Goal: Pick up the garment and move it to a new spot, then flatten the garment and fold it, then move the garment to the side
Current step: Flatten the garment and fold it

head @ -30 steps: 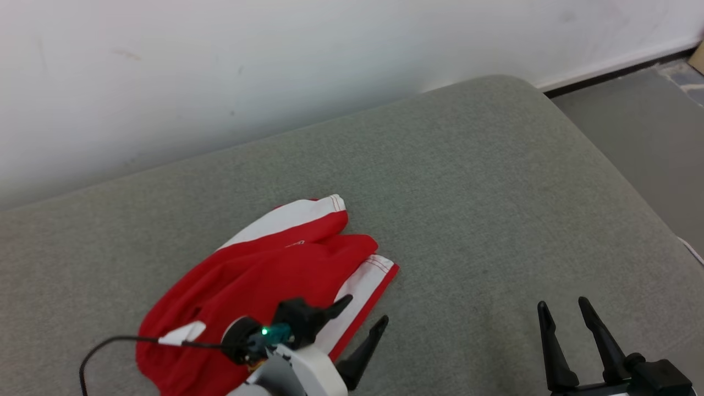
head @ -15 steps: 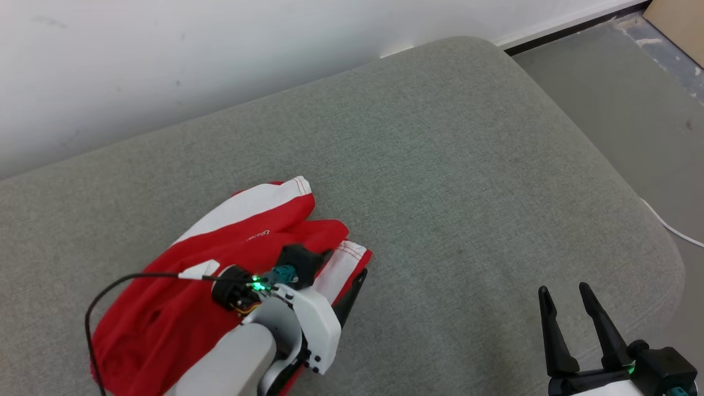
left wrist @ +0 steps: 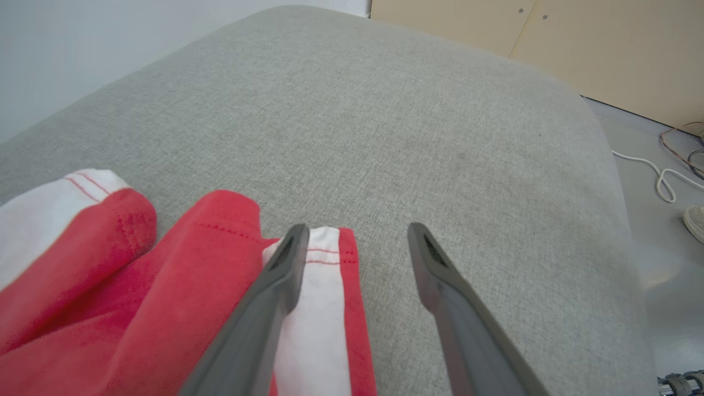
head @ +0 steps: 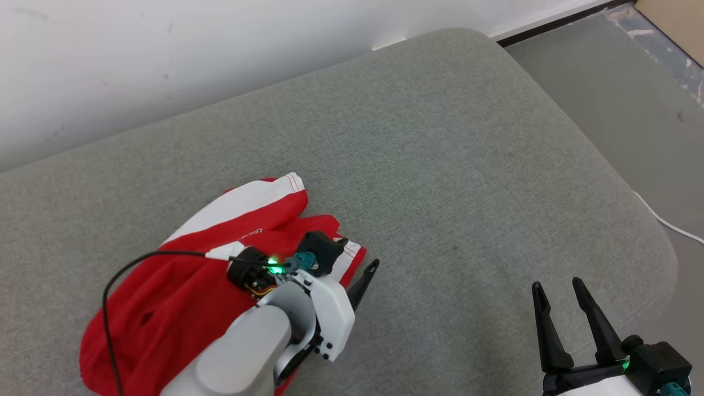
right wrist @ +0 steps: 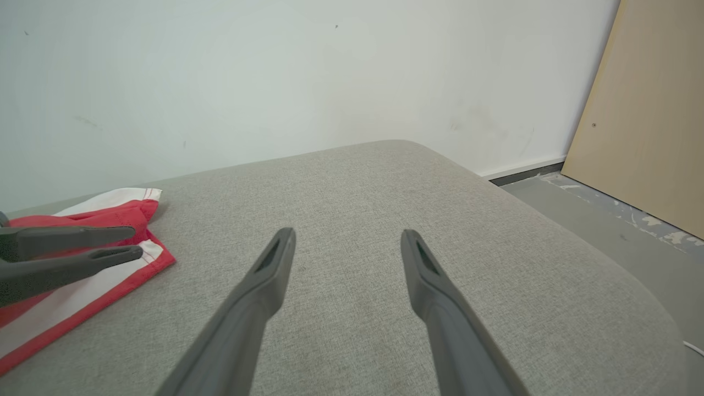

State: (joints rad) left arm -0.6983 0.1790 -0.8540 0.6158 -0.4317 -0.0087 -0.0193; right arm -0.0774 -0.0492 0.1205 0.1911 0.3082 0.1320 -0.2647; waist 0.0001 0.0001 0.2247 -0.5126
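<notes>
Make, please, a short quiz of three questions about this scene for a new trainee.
1. Which gripper has its fingers at the hem of the garment? A: left gripper. B: right gripper.
2. True or false: the right gripper is shut on the garment.
3. In a few words: what does the garment lie on?

Key: 1 A. 2 false, its jaws stand open over bare fabric. 3 the grey cushion.
</notes>
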